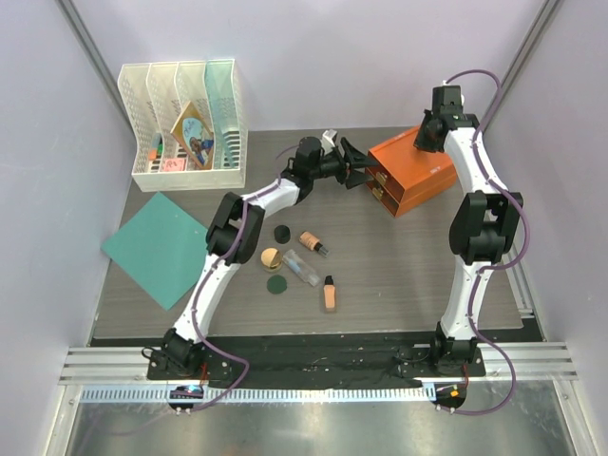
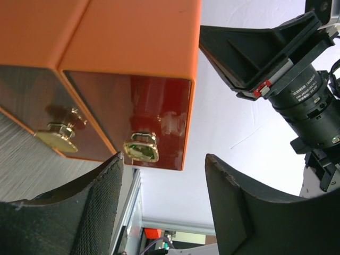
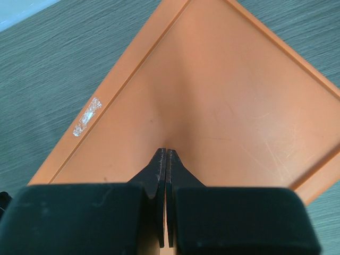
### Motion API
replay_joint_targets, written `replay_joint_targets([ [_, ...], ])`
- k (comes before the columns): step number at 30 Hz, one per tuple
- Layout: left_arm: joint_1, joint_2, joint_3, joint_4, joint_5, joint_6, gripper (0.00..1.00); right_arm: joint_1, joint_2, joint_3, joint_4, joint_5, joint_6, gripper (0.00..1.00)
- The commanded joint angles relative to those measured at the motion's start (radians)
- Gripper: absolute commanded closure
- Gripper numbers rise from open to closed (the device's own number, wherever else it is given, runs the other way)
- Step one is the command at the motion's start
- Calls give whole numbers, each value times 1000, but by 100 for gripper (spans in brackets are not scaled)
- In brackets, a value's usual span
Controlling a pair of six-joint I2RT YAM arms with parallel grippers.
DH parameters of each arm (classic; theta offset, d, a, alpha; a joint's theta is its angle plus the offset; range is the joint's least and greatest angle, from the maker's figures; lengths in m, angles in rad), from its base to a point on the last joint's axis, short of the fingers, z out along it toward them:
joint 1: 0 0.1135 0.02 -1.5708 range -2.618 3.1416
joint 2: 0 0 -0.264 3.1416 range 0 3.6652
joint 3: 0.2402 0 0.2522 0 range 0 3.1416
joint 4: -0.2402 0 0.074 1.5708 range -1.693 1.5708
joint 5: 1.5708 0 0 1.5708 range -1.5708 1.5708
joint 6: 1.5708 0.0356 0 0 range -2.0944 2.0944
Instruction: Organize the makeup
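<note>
Left gripper (image 2: 163, 159) stands released, fingers (image 2: 95, 212) flanking the brass knob (image 2: 141, 147) of the orange drawer box (image 2: 133, 53); contact cannot be confirmed. Right gripper (image 3: 167, 154) is clenched, tips on the box top. The makeup (image 1: 300, 267) lies on the counter (image 1: 399, 275), in a loose group.

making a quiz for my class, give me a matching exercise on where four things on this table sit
Things:
1 drawer box
2 teal sheet
3 file rack
4 orange stick

Places:
a front middle
b back left corner
c back right
d left side, lying flat

Pairs: 1-c, 2-d, 3-b, 4-a
</note>
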Motion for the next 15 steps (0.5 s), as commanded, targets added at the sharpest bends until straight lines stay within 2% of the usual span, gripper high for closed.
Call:
replay_joint_targets([
  [1,-17,29,66,29,-9,-16,37,8,41,-44,-75,-28,4,99],
  [15,-34,123,141,13,-15,-39,42,8,73,-44,-72,-52,13,99],
])
